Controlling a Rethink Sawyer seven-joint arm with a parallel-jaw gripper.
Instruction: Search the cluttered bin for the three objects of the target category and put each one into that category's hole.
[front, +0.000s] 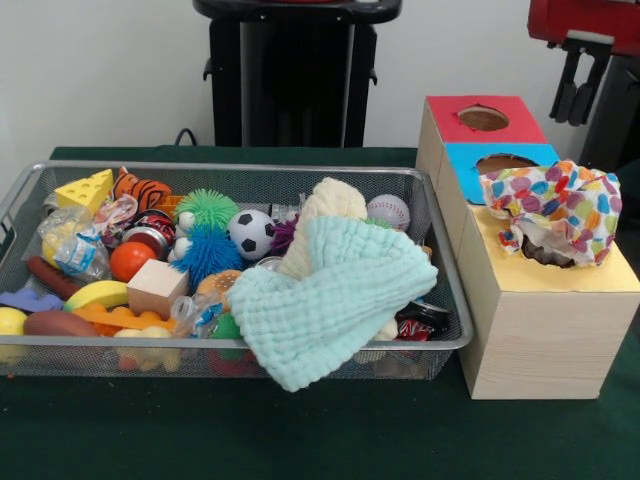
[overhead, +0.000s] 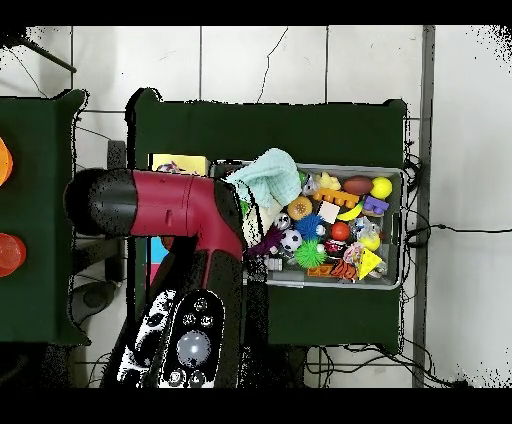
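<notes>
Wire mesh bin (front: 445, 290) sits on green tabletop (front: 300, 430), packed w/ toys and cloths. A mint-green knitted cloth (front: 325, 295) lies heaped at the bin's right end in front view, spilling over the near rim; a cream cloth (front: 325, 205) pokes up just behind it, touching. Beside these: soccer ball (front: 251, 233), baseball (front: 388, 211) near the far wall, green spiky ball (front: 207, 208) w/ a blue spiky ball (front: 205, 252) just in front. Left part holds cheese wedge (front: 86, 190), tiger-striped toy (front: 143, 188), orange ball (front: 130, 260), wooden cube (front: 156, 287), banana (front: 97, 294), among other items too jumbled to tell. Just right of the bin stands a wooden sorting box (front: 530, 330), long axis running front to back, top in three coloured panels: red hole (front: 483, 118) farthest, blue hole (front: 505, 162) in the middle, yellow panel (front: 560, 270) nearest. A multicolour polka-dot cloth (front: 555, 210) sits bunched over the yellow panel's opening, partly stuffed in, overlapping the blue panel's edge. Gripper (front: 578, 85) shows at upper right in front view, above and behind the box, well clear of bin; dark fingers hang down, closed. Overhead view: red arm (overhead: 160, 205) covers the box; mint cloth (overhead: 270, 180) lies at the bin end nearest it.
</notes>
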